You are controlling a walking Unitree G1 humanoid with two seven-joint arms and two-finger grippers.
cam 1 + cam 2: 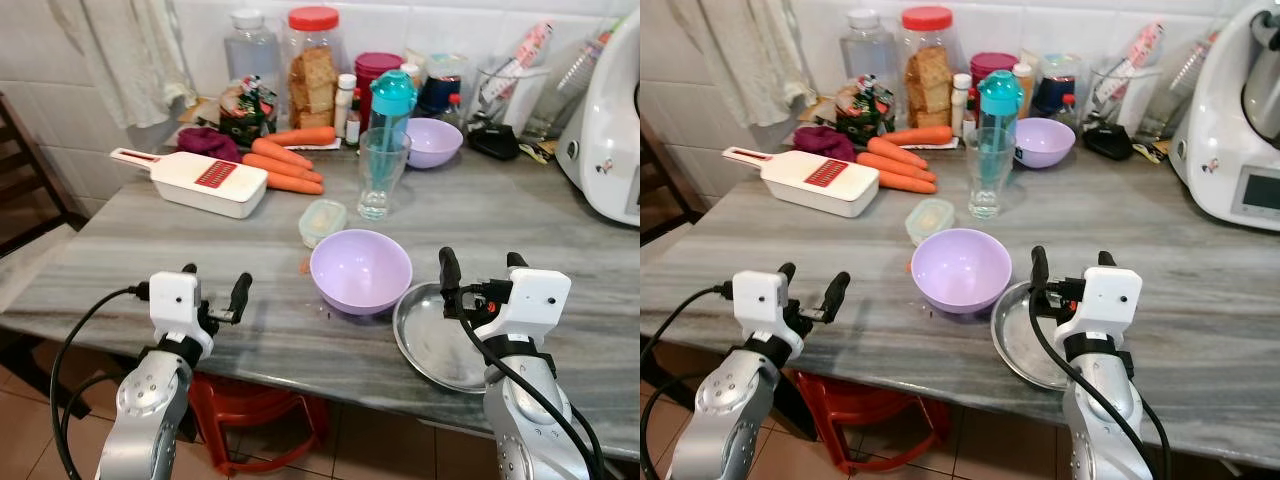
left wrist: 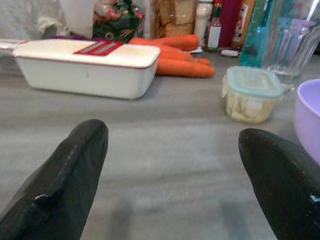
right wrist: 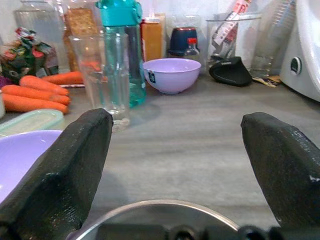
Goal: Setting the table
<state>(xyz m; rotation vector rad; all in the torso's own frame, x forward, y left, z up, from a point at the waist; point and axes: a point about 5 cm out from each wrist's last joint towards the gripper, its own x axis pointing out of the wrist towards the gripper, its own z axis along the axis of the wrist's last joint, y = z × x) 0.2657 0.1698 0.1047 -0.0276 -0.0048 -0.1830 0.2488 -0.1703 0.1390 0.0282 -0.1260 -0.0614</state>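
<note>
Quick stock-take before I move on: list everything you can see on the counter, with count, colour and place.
Bowl: two, lilac; one near the front edge, one at the back.
Metal plate: one, silver, front edge, touching the near bowl.
Drinking glass: one, clear, centre.
Bottle: one, teal, behind the glass.
Small lidded container: one, pale green lid, beside the glass.
Carrots: several, orange, back left.
Slicer: one, white and red, left.
Jars: several, along the wall.
Appliance: one, white, far right.
Left tool: open, over the front edge.
Right tool: open, above the plate.
</note>
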